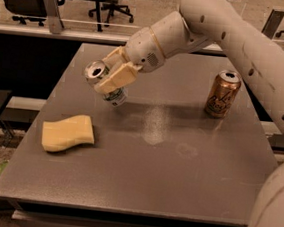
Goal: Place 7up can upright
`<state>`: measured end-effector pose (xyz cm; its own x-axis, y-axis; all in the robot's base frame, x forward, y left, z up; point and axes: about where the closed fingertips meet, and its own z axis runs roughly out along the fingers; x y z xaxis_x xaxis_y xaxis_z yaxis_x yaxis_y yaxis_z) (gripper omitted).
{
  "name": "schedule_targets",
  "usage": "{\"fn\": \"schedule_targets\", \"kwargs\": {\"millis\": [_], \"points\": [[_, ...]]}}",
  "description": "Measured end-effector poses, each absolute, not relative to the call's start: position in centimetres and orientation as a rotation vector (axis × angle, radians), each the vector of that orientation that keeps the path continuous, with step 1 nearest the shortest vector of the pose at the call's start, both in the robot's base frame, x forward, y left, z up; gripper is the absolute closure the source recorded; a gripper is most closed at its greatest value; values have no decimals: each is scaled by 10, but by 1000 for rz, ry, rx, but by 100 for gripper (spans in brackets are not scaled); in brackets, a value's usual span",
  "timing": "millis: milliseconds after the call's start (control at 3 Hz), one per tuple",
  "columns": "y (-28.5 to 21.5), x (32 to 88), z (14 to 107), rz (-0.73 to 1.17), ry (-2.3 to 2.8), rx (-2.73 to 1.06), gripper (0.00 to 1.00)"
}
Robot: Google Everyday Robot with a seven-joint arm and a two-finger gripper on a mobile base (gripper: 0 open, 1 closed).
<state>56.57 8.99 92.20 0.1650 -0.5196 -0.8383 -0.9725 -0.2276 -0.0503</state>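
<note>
Here your gripper [105,78] is closed on the 7up can [96,71] — tilted, top leftward — over the table [175,189], beyond the yellow sponge [68,133].

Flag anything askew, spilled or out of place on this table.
The small silver-and-green 7up can is tilted, its silver top facing up and left, clamped in the cream two-finger gripper over the grey table's left half. The copper-orange can stands upright at the right; the yellow sponge lies flat. No spill shows.
</note>
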Motion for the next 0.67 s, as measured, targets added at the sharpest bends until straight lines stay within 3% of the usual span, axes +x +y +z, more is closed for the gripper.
{"fn": "schedule_targets", "kwargs": {"millis": [667], "points": [[112,583,921,1015,1411,-1684,100]]}}
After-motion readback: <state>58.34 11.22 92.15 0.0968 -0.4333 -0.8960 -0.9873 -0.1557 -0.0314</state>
